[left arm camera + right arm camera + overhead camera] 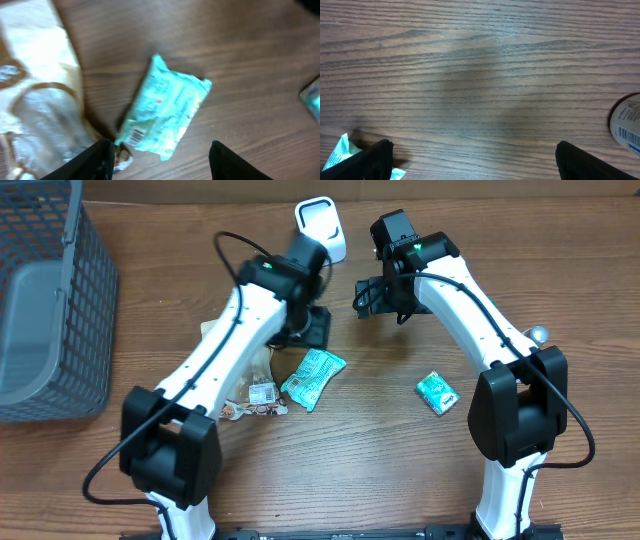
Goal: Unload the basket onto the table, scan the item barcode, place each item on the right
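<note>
Both the left tool (161,150) and right tool (473,150) stand spread, empty. Teal packet (165,107) lies flat on the table (250,55) under the left one, barcode (131,135) up. Pinch its plain end, leaving that barcode clear for the scanner (322,225).

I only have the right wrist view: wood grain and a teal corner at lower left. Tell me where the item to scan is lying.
Observer: A teal packet lies flat on the table near the middle, under the left gripper.
Operator: Report that gripper's state.
Observer: It is open, with one jaw on each side above the packet and nothing held.
Operator: Find me the barcode.
Observer: In the left wrist view the barcode faces up, at the end of the packet nearest the clear bag.
</note>
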Motion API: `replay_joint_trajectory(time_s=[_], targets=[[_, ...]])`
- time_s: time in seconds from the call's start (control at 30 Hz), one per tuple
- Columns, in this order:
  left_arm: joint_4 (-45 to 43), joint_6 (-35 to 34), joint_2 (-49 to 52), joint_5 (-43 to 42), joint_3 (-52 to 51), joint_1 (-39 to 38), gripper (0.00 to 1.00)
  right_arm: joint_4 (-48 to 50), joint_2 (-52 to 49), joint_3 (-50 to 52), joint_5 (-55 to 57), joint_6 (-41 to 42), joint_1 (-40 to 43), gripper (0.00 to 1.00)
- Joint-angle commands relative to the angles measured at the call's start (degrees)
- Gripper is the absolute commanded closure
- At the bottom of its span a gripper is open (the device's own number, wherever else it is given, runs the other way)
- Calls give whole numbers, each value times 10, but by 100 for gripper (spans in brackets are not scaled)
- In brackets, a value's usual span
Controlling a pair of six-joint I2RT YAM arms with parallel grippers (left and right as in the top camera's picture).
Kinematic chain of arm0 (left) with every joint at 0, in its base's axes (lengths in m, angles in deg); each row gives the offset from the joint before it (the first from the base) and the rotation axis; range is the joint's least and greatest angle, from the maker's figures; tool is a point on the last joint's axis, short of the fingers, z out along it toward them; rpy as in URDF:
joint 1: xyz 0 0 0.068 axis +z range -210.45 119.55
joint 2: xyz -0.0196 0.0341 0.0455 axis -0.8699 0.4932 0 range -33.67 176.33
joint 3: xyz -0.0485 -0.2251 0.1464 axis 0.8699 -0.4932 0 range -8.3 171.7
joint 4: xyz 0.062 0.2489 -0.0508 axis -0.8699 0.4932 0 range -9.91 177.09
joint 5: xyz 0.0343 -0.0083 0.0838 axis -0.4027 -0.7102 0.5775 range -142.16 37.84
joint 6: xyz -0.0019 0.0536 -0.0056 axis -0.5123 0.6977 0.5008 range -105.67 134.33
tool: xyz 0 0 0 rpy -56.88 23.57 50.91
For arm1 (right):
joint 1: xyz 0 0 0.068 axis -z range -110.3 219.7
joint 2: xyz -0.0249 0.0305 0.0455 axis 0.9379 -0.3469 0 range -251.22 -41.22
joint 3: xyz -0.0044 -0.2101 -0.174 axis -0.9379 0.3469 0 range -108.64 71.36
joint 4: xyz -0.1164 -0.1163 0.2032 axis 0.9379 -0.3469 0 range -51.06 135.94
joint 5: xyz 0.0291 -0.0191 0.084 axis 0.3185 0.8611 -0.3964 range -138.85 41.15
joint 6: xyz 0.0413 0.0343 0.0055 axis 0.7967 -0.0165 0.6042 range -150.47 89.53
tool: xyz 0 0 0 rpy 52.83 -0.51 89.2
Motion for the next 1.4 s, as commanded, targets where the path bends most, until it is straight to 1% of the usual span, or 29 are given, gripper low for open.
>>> replay_joint_trajectory(time_s=[0.0, 0.13, 0.37, 0.43, 0.47, 0.57, 0.6, 0.63, 0.7, 0.73, 0.8, 0.87, 0.9, 0.97, 1.07, 1.2, 1.27, 1.3, 1.33, 1.37], targets=[[2, 2, -19, -1, 14, 38, 36, 1, 7, -8, 1, 2, 1, 0], [6, 2, -19, -7, 14, 70, 34, 1, 7, -8, 1, 2, 1, 0], [16, 18, -19, -2, 12, 75, 30, 1, 7, -8, 1, 2, 1, 0], [17, 18, -19, -3, 12, 75, 20, 1, 7, -8, 1, 2, 1, 0], [18, 18, -19, -5, 12, 75, 21, 1, 7, -8, 1, 2, 1, 0], [21, 25, -17, -5, 11, 70, 31, 1, 7, -8, 1, 2, 1, 0], [21, 27, -16, -5, 9, 70, 36, 1, 7, -8, 1, 2, 1, 0], [21, 31, -14, -5, 5, 70, 51, 1, 7, -8, 1, 2, 1, 0], [21, 31, -10, -5, -3, 70, 90, 1, 7, -8, 1, 2, 1, 0], [18, 31, -7, -7, -12, 70, 96, 1, 7, -8, 1, 2, 1, 0], [23, 39, -3, -25, -21, 70, 96, 1, 7, -8, 1, 2, 1, 0], [36, 62, 0, -53, -29, 70, 96, 6, 7, -8, 0, 3, 1, 0], [48, 78, 0, -57, -33, 70, 96, 28, 7, -8, -7, 3, 1, 0], [75, 93, 0, -57, -37, 71, 96, 70, 7, -8, -55, 3, 1, 0], [91, 93, 0, -57, -47, 71, 96, 122, 7, -8, -141, 3, 0, 0], [85, 92, 0, -58, -86, 70, 96, 111, 7, -8, -303, 2, 1, 0], [74, 93, 0, -71, -107, 70, 96, 97, 7, -8, -352, 2, 5, 2], [61, 93, 0, -86, -124, 70, 96, 84, 7, -8, -365, 2, 8, 16], [36, 93, 0, -104, -147, 70, 96, 49, 7, -8, -363, 2, 13, 73], [20, 93, 0, -109, -160, 70, 96, 30, 7, -7, -363, 2, 14, 85]])
